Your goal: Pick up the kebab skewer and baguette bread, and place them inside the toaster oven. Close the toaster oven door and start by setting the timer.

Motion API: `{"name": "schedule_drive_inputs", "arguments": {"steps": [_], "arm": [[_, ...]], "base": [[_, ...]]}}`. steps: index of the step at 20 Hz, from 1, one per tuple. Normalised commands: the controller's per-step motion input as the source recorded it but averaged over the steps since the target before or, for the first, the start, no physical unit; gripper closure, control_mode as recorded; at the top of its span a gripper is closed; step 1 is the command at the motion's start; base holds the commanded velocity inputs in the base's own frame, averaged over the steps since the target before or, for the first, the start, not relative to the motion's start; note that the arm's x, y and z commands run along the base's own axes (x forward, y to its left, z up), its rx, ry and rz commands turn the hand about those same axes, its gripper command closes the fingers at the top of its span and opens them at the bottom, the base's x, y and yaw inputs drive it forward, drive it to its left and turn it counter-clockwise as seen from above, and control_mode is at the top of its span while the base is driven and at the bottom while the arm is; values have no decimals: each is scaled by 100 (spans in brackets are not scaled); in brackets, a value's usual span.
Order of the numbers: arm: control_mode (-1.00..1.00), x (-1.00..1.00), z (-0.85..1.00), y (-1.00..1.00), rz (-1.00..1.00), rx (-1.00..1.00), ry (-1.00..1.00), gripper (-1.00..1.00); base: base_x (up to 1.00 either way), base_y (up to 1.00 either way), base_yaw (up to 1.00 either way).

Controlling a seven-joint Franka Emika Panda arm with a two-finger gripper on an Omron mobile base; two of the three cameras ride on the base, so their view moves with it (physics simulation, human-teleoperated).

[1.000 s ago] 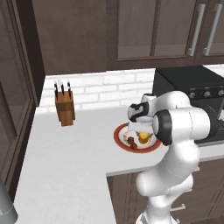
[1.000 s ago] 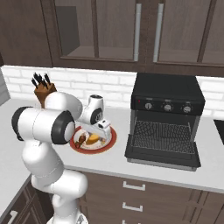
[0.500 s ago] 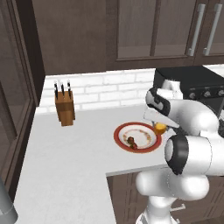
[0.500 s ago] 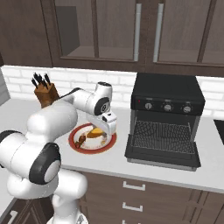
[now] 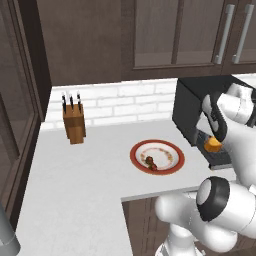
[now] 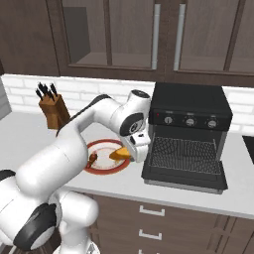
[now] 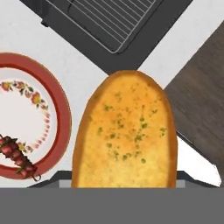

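kebab skewer (image 7: 17, 157) lies on the red-rimmed plate (image 5: 137, 156), thin and light, best taken at mid-stick | baguette bread (image 7: 127, 135) held by closed fingers over the counter (image 5: 75, 185) beside the toaster oven (image 6: 191, 106), judged light, crusty, crushable | toaster oven door (image 6: 183, 176) open, wire rack (image 6: 184, 154) free

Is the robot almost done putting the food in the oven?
Not yet. The gripper holds the baguette bread in the air beside the open toaster oven. The kebab skewer lies on the plate. Left: put both on the rack, shut the toaster oven door, set the timer.
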Motion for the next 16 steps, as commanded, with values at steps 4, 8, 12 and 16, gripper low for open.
{"name": "schedule_drive_inputs", "arguments": {"steps": [4,8,12,16], "arm": [[-100,-8,59,-56,-30,0,-1,100],[-100,0,21,-73,-29,1,-4,100],[-100,24,0,-78,-29,8,-4,100],[-100,38,0,-67,-22,14,-17,100]], "base": [[0,0,0],[0,0,0],[0,0,0],[0,0,0]]}}
